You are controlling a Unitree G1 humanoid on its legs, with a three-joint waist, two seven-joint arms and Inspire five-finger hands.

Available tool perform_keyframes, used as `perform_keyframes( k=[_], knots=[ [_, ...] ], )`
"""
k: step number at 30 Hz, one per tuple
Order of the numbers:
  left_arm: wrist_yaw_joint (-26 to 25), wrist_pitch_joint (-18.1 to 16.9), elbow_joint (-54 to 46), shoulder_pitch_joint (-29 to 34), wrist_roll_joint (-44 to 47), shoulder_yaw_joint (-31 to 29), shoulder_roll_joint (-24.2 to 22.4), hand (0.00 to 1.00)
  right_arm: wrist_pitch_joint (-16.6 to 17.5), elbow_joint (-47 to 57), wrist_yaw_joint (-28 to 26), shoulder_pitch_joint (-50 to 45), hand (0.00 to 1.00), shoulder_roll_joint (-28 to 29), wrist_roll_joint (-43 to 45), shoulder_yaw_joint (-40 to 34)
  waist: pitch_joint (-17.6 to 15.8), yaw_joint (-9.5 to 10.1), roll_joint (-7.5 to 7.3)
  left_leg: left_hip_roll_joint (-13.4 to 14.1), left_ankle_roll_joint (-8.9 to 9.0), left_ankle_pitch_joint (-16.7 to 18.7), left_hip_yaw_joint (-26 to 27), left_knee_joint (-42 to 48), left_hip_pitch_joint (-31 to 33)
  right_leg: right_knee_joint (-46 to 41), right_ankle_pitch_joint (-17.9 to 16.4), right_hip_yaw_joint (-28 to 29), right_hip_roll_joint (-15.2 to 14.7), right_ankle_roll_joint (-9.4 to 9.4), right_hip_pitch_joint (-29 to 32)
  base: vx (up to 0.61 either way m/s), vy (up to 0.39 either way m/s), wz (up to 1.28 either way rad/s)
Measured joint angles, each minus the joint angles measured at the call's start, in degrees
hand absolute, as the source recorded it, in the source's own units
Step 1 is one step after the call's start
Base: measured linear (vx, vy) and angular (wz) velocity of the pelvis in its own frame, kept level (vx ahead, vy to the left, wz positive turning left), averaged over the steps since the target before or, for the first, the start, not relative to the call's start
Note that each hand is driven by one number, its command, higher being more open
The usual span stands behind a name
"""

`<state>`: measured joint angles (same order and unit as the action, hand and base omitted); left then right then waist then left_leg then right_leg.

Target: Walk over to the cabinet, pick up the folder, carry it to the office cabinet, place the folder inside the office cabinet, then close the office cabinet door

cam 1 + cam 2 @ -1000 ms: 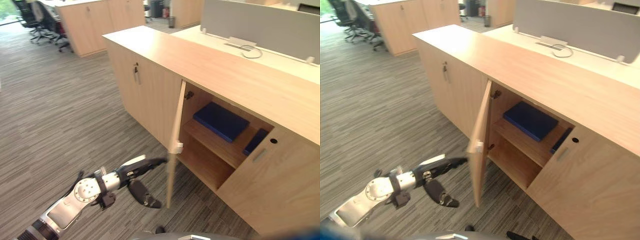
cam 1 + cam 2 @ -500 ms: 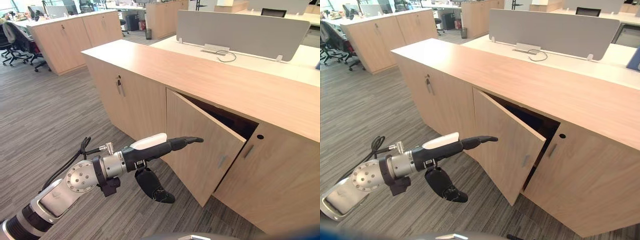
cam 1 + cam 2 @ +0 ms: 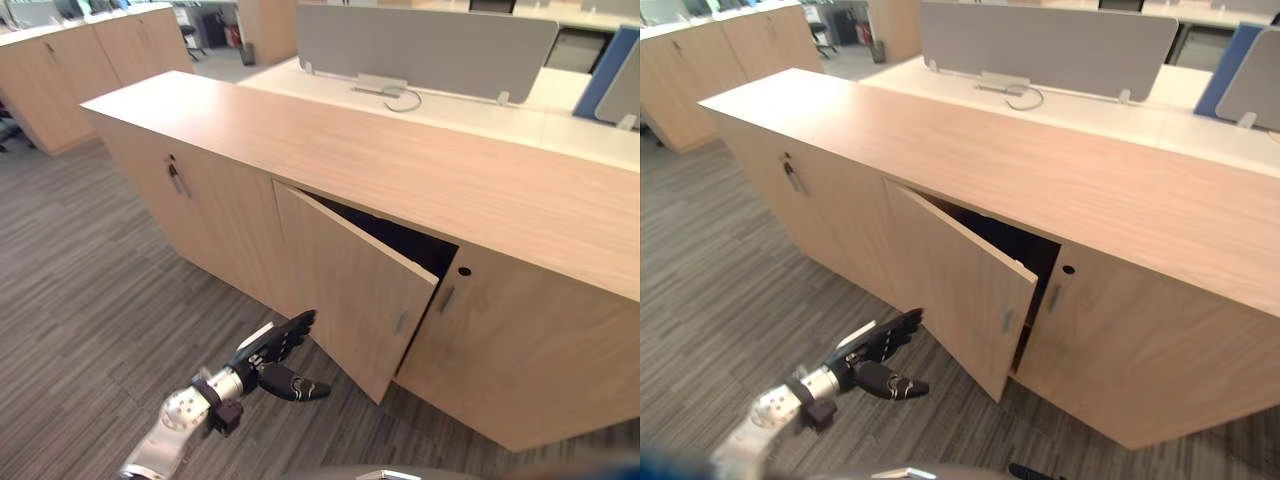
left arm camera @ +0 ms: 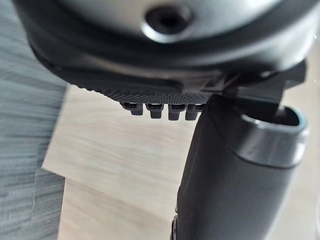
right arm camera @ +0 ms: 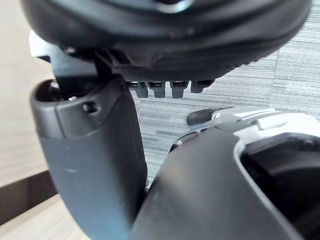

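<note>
The office cabinet (image 3: pixel 420 160) is a long, low wooden unit. Its middle door (image 3: pixel 350 285) stands ajar, swung most of the way in, and a dark gap (image 3: pixel 400 232) shows behind its free edge. The folder is hidden inside. My left hand (image 3: pixel 272 348) hovers low over the carpet by the door's lower hinge side, open, fingers straight and pointing at the door. I cannot tell whether it touches the door. In the left wrist view its fingers (image 4: pixel 160 109) face the wooden door panel (image 4: pixel 115 150). My right hand (image 5: pixel 90 150) hangs open and holds nothing.
A shut door with a metal handle (image 3: pixel 176 177) lies left of the ajar one, and another shut door (image 3: pixel 520 350) lies right. Behind the cabinet is a white desk (image 3: pixel 450 105) with a grey partition (image 3: pixel 420 45). Striped grey carpet (image 3: pixel 90 320) spreads to the left.
The door went from wide open, with the blue folder visible on the shelf, to nearly shut. My left hand pushed it, staying at about the same height. The camera has also shifted.
</note>
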<state>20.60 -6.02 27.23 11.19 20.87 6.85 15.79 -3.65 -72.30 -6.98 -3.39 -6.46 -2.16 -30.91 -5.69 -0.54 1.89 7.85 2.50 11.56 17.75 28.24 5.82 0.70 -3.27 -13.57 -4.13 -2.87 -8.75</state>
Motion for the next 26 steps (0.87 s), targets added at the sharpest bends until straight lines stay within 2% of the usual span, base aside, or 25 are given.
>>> perform_keyframes(
  k=[1,3,4,5,6,7,8,9,10,12,14,17,19,24,26],
  knots=[
    [-1.2,0.6,2.9,0.7,0.5,-2.6,-3.0,1.0,-0.1,0.1,0.3,0.0,1.0,-0.1,0.0,-1.4,-0.5,0.18,0.3,0.9,0.03,0.0,-0.7,3.7,1.3,-0.3,-0.1,0.7,0.3,0.03,-0.1,0.01,-0.042,-0.6],
    [-7.0,3.1,10.0,4.6,1.7,-9.6,-11.5,1.0,-0.3,1.2,2.7,0.0,1.0,-0.2,0.6,-6.1,-1.8,0.58,1.91,2.3,0.33,-0.3,-5.2,12.0,3.5,-1.3,-0.3,4.2,1.3,0.17,-0.3,0.06,0.019,-0.67],
    [-8.6,2.5,10.2,5.3,1.9,-11.4,-12.9,1.0,-0.3,2.2,3.3,-0.2,1.0,0.0,0.9,-6.0,-2.2,0.6,1.79,2.1,0.6,-0.5,-6.6,13.5,4.4,-1.5,-0.3,4.8,1.3,0.17,-0.4,0.06,0.074,-0.62],
    [-10.6,2.2,10.0,5.4,2.8,-14.9,-14.8,1.0,-0.4,3.7,4.7,-0.4,1.0,0.6,1.9,-4.9,-2.4,1.28,1.71,0.3,1.52,2.2,-10.6,12.9,4.9,-2.3,-0.3,6.7,0.8,0.17,0.2,0.02,0.147,-0.84],
    [-13.9,1.2,10.1,5.4,2.7,-17.6,-16.6,1.0,-0.3,4.9,5.9,0.0,1.0,0.8,2.4,-2.4,-2.5,2.11,1.54,-2.5,1.73,3.9,-16.4,7.5,3.7,-3.7,-0.3,9.5,0.3,0.13,1.9,0.01,0.164,-1.01],
    [-15.6,0.4,10.2,5.6,2.7,-18.6,-17.5,1.0,0.0,5.6,6.4,0.1,1.0,0.9,2.4,-0.6,-2.5,2.36,1.53,-3.3,1.74,3.9,-19.0,3.8,2.5,-4.3,-0.2,11.0,0.4,-0.06,2.8,-0.02,0.195,-1.23],
    [-18.4,-1.0,10.6,5.9,2.6,-20.1,-18.9,1.0,0.4,7.3,6.9,0.2,1.0,1.6,2.5,2.7,-2.3,2.54,1.91,-3.6,1.06,2.1,-23.5,-3.7,-0.2,-5.0,-0.3,13.3,1.6,-0.59,4.1,-0.02,0.175,-1.05],
    [-19.6,-1.2,12.5,5.5,1.8,-21.5,-19.0,1.0,0.6,9.4,6.9,-0.1,1.0,2.4,2.9,5.9,-2.4,2.28,0.99,-3.0,-0.13,1.9,-22.6,-5.6,-1.7,-4.6,0.1,14.7,2.0,-1.37,4.0,-0.03,0.167,-0.96],
    [-20.6,-1.2,13.0,5.4,1.4,-22.3,-18.9,1.0,0.8,10.6,6.9,-0.6,1.0,3.1,3.1,7.6,-2.0,2.24,0.18,-2.9,-0.26,1.8,-21.1,-6.6,-2.1,-3.9,0.4,14.3,1.5,-1.26,4.2,-0.01,0.15,-0.88],
    [-21.5,-1.0,15.6,6.0,1.2,-24.6,-18.3,1.0,2.7,14.1,7.6,-3.0,1.0,6.7,4.9,11.4,0.2,2.42,-3.53,-2.9,-0.08,0.9,-16.2,-11.2,-4.5,-2.8,1.9,14.1,-0.4,-1.74,5.0,0.03,0.12,-0.98],
    [-20.6,-1.0,19.5,4.5,0.7,-24.6,-16.9,1.0,4.0,15.4,7.6,-4.4,1.0,8.4,8.1,12.2,1.2,2.28,-4.37,-3.7,-0.18,-1.3,-13.8,-16.7,-7.2,-1.8,2.7,14.0,-1.7,-1.92,5.5,0.07,0.045,-0.65],
    [-19.5,-0.9,25.1,1.7,-1.3,-23.0,-16.3,1.0,4.8,15.3,7.2,-4.8,1.0,8.0,9.6,11.8,3.1,0.87,-2.87,-4.3,-0.4,-3.7,-12.8,-22.3,-10.0,0.4,3.4,14.0,-2.2,-2.52,4.8,0.11,-0.002,-0.17],
    [-19.3,-1.0,26.6,1.4,-1.5,-20.7,-16.4,1.0,4.8,14.9,7.2,-4.9,1.0,6.9,9.0,11.8,4.0,0.53,-1.42,-4.0,-0.12,-4.2,-12.6,-24.2,-12.3,1.4,3.4,13.7,-1.8,-2.59,3.6,0.17,0.0,-0.05],
    [-19.4,-1.1,26.6,0.1,-5.5,-16.3,-16.1,1.0,4.0,12.3,7.3,-2.8,1.0,5.4,8.4,11.8,3.8,0.55,-0.33,-2.9,0.11,-4.1,-9.9,-25.4,-14.1,0.3,3.5,13.6,-0.6,-2.59,4.5,0.07,-0.022,-0.3],
    [-19.3,-1.1,26.4,-0.8,-7.4,-14.9,-16.0,1.0,3.3,11.1,7.6,-0.7,1.0,4.9,6.7,11.9,2.7,0.88,0.08,-2.1,0.2,-4.1,-6.9,-25.4,-14.8,-3.3,3.4,7.4,-0.5,-2.5,7.5,-0.05,-0.042,-0.61]
  ],
)
